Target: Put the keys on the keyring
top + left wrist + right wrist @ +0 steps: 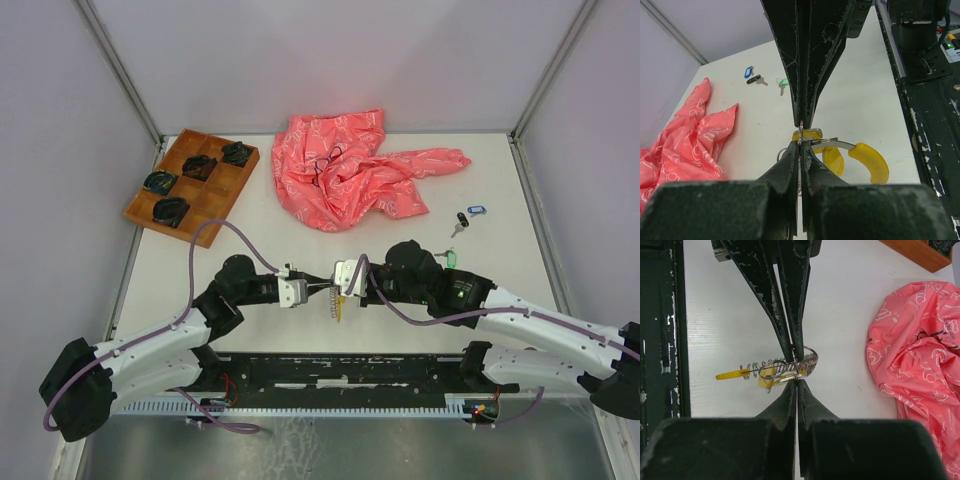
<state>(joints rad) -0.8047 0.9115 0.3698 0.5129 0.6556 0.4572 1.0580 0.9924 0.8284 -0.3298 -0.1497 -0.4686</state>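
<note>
My two grippers meet tip to tip at the table's near middle. My left gripper (320,285) (801,148) is shut on the coiled grey keyring (812,360) and holds it well above the table. My right gripper (340,283) (797,383) is shut on a yellow-headed key (767,379) (808,134) at the ring. A yellow tag (730,375) (868,161) hangs off the ring's coil. A blue tag (476,210), a black key (460,221) and a green key (450,258) lie loose on the table at the right.
A crumpled pink cloth (350,175) with a thin dark cord on it lies at the back middle. A wooden compartment tray (165,228) holding dark items sits at the back left. A black rail (340,370) runs along the near edge.
</note>
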